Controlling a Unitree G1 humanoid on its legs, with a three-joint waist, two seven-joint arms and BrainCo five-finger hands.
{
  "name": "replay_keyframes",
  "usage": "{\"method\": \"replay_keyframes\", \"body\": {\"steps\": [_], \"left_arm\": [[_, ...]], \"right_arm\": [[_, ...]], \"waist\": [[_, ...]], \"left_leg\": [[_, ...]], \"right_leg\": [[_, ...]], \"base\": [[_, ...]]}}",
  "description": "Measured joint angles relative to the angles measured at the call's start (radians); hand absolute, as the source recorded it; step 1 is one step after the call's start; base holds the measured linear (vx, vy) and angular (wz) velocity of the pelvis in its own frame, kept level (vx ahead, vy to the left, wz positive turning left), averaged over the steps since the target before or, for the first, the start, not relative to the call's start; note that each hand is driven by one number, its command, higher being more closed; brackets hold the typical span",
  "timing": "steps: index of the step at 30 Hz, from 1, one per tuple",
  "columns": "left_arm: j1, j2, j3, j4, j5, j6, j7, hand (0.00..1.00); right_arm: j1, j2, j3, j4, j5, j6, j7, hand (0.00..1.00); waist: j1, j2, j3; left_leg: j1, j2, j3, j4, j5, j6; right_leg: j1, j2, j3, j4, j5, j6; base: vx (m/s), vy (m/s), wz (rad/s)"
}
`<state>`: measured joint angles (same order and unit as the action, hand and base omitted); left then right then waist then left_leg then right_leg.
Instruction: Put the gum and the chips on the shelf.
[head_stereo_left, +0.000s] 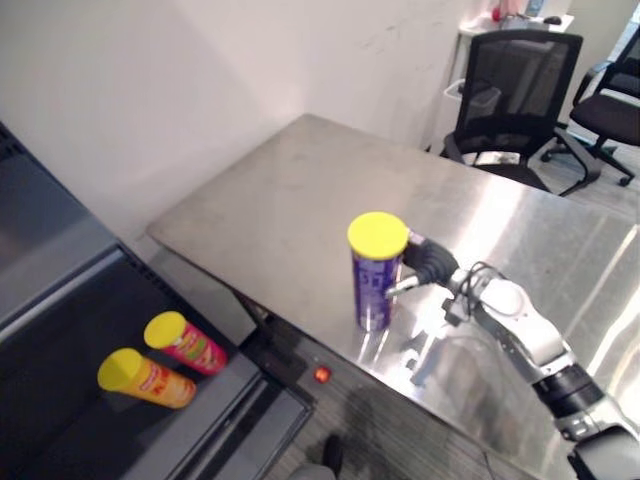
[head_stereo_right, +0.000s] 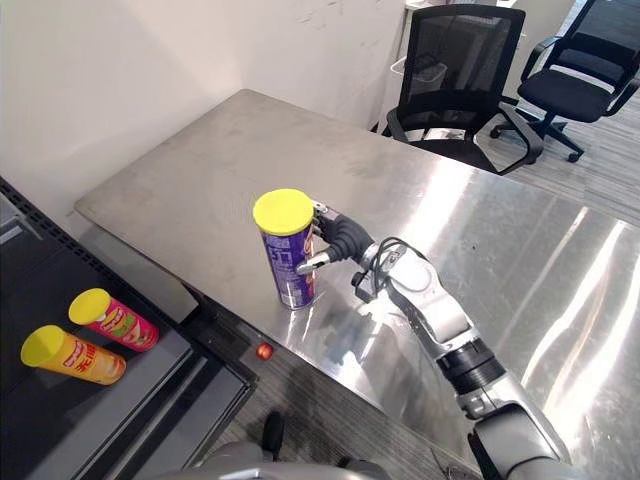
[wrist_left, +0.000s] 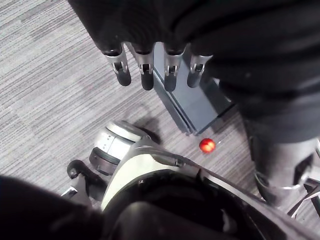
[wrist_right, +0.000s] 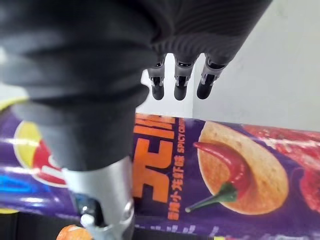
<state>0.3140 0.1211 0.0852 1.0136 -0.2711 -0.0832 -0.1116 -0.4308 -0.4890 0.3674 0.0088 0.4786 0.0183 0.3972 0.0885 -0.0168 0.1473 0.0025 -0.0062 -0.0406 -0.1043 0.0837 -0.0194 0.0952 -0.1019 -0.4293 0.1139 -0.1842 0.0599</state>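
Observation:
A purple chips can (head_stereo_left: 375, 285) with a yellow lid stands upright on the steel table (head_stereo_left: 290, 190), close to its front edge. My right hand (head_stereo_left: 432, 262) is against the can's right side, its thumb (wrist_right: 102, 192) along the near face of the can (wrist_right: 225, 170). Its fingers (wrist_right: 181, 82) reach straight past the far side, not curled round it. Down at my side, over the carpet, my left hand (wrist_left: 145, 70) hangs with relaxed fingers, holding nothing. On the dark shelf (head_stereo_left: 50, 330) at the lower left stand a yellow can (head_stereo_left: 148, 378) and a pink can (head_stereo_left: 187, 343).
Black office chairs (head_stereo_left: 515, 90) stand beyond the table's far right edge. A white wall runs behind the table and the shelf. A small red object lies on the floor below the table's front edge. The rest of the tabletop is bare steel.

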Motion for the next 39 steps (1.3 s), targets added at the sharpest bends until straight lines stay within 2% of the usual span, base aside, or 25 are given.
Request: {"method": "replay_keyframes", "body": {"steps": [11, 12, 18, 24, 29, 35, 38, 39], "left_arm": [[0.0, 0.0, 0.0, -0.007, 0.0, 0.002, 0.006, 0.0], [0.0, 0.0, 0.001, -0.009, 0.0, 0.005, 0.008, 0.0], [-0.006, 0.0, 0.001, -0.018, 0.0, 0.007, 0.012, 0.0], [-0.008, -0.002, 0.009, -0.017, -0.001, 0.008, 0.011, 0.0], [-0.008, -0.006, 0.026, -0.016, 0.001, 0.009, 0.011, 0.0], [-0.013, -0.007, 0.031, -0.004, 0.001, 0.008, 0.01, 0.0], [-0.017, -0.004, 0.031, 0.008, 0.001, 0.008, 0.008, 0.0], [-0.016, -0.004, 0.031, 0.013, 0.001, 0.008, 0.008, 0.0]], "right_arm": [[-0.031, 0.031, 0.038, 0.006, 0.0, 0.005, 0.003, 0.0], [-0.04, 0.031, 0.039, 0.006, 0.0, 0.005, 0.003, 1.0], [-0.053, 0.015, 0.045, -0.004, -0.008, 0.006, 0.008, 1.0], [-0.057, 0.007, 0.064, -0.016, -0.011, 0.014, 0.019, 1.0], [-0.058, -0.051, 0.059, -0.042, -0.01, 0.02, 0.018, 1.0], [-0.058, -0.099, -0.013, -0.069, -0.008, 0.02, 0.006, 1.0], [-0.057, -0.131, -0.087, -0.123, -0.008, 0.02, 0.005, 1.0], [-0.057, -0.132, -0.147, -0.152, -0.008, 0.02, 0.001, 1.0]], "waist": [[0.007, -0.001, 0.001], [0.008, -0.001, 0.001], [0.026, -0.001, 0.0], [0.027, -0.001, 0.0], [0.027, -0.003, -0.004], [0.024, -0.006, -0.015], [0.02, -0.007, -0.023], [0.015, -0.006, -0.026]], "left_leg": [[-0.002, 0.005, -0.001, 0.0, 0.001, 0.001], [-0.003, 0.007, 0.0, 0.0, 0.001, 0.0], [-0.015, 0.024, 0.001, 0.0, 0.005, -0.005], [-0.017, 0.044, -0.001, 0.0, 0.008, -0.01], [-0.017, 0.056, 0.003, 0.0, 0.01, -0.013], [-0.016, 0.064, 0.014, 0.0, 0.017, -0.025], [-0.006, 0.064, 0.029, 0.0, 0.018, -0.027], [-0.004, 0.063, 0.032, 0.0, 0.018, -0.027]], "right_leg": [[0.002, 0.005, 0.005, -0.012, 0.012, -0.008], [0.002, 0.008, 0.009, -0.016, 0.015, -0.008], [-0.004, 0.029, 0.024, -0.028, 0.028, -0.021], [-0.005, 0.05, 0.032, -0.029, 0.032, -0.027], [-0.006, 0.062, 0.039, -0.034, 0.033, -0.029], [-0.006, 0.071, 0.046, -0.042, 0.036, -0.033], [-0.005, 0.069, 0.058, -0.043, 0.038, -0.035], [-0.005, 0.069, 0.06, -0.042, 0.038, -0.036]], "base": [[0.0, 0.0, -0.01], [-0.01, -0.013, -0.09], [-0.04, -0.024, -0.05], [-0.03, -0.046, -0.01], [-0.01, -0.027, -0.04], [0.03, -0.023, -0.04], [0.04, 0.002, -0.1], [0.03, 0.006, -0.06]]}}
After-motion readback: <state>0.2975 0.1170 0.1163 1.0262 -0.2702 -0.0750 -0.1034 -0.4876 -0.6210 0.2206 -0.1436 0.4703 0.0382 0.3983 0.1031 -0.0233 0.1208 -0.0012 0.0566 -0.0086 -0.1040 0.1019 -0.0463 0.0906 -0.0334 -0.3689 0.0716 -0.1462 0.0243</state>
